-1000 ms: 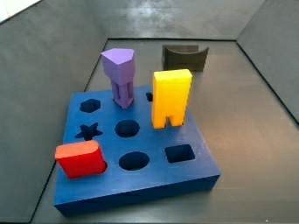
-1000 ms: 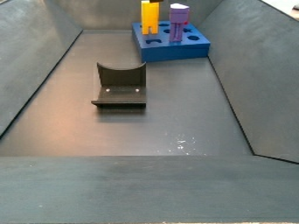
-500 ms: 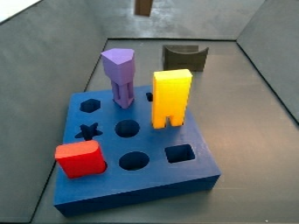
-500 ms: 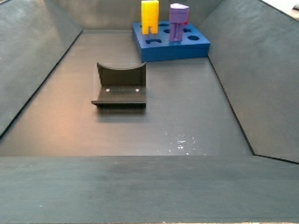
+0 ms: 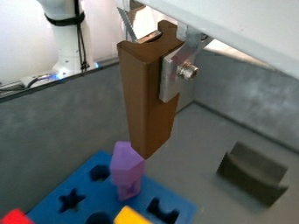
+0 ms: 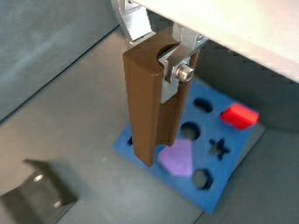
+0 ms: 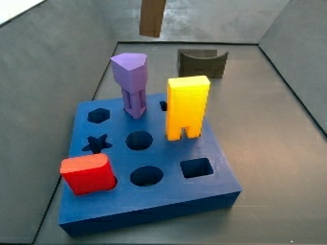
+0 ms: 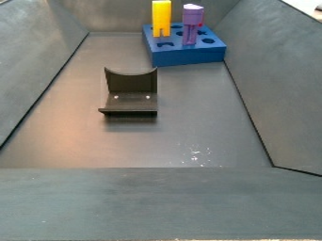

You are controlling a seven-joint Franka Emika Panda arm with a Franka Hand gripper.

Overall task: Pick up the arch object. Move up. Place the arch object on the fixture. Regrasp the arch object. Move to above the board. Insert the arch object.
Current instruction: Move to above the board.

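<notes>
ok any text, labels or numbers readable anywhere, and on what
None can be read in any view.
The arch object, held upright in the hand above the board: bare brown faces.
Board, purple post, yellow block, red block and fixture: plain, unmarked.

Both wrist views look steeply down past the gripper (image 5: 163, 52) and the arch object (image 6: 152, 105) clamped upright in it, onto the board (image 5: 65, 179) with its purple post (image 6: 177, 160) and the fixture (image 5: 254, 171) off to one side on the grey floor. A side view sits close over the board (image 7: 147, 167) at a near corner, looking down and across it to the fixture (image 7: 201, 62) by the far wall, with the arch object (image 7: 152, 16) entering at its upper edge. Another side view looks from the opposite end along the whole bin, the fixture (image 8: 128, 92) at mid-distance and the board (image 8: 184, 47) small at the far end; all four views share board and fixture.
</notes>
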